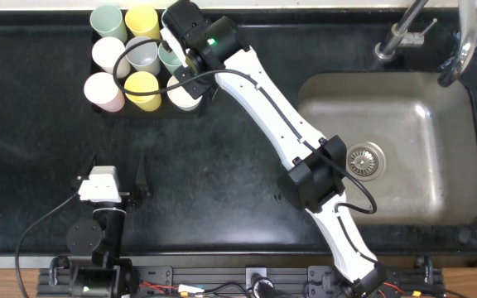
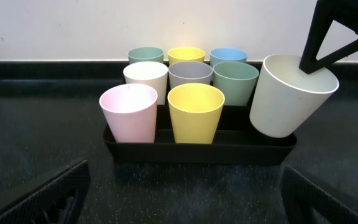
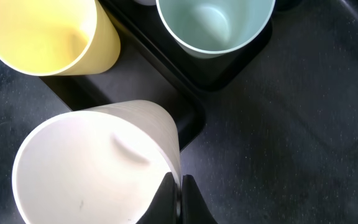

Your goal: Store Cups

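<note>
Over the sink-side (image 1: 437, 108) front corner of the tray (image 2: 197, 152), the right gripper (image 3: 180, 198) pinches a tilted white cup (image 2: 291, 96) by its rim; the left gripper (image 2: 185, 196) is spread, holding nothing.

A black plastic tray (image 2: 197, 152) sits on the dark stone countertop (image 1: 40, 149), well left of the steel sink basin (image 1: 445, 190). Eight cups stand in it in rows of three. A pink plastic cup (image 2: 129, 112) and a yellow plastic cup (image 2: 196, 112) take the front row's left and middle places. A cream plastic cup (image 2: 288, 96) tilts at the front right corner, its rim pinched by the right gripper (image 3: 180, 193). The left gripper (image 1: 116, 170) sits well before the tray, fingers apart.
</note>
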